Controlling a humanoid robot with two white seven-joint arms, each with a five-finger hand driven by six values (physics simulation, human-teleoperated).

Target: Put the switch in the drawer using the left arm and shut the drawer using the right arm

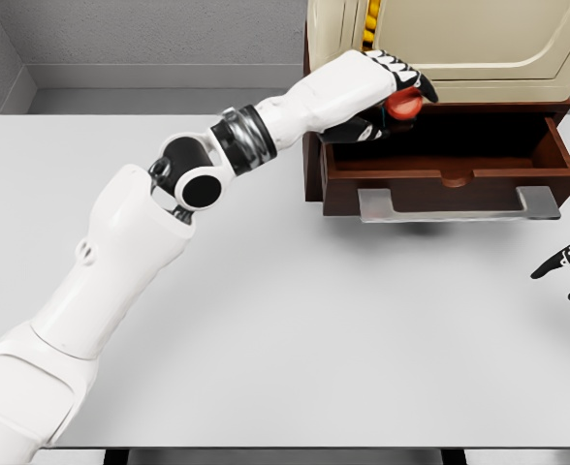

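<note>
Red rounded switch [405, 104] held in left hand [387, 97] over open dark-brown wooden drawer [450, 160]; lower past the rim before releasing; right hand [568, 266] waits relaxed, empty.

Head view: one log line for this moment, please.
left robot hand: holding red round switch | over open dark wooden drawer | right robot hand: idle

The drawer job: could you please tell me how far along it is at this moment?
Done: the left hand has picked up the red switch and carried it above the open drawer. In hand: the switch is gripped, not yet released inside. Left: dropping it in, then the right hand, waiting at the table's right edge, must push the drawer shut.
</note>
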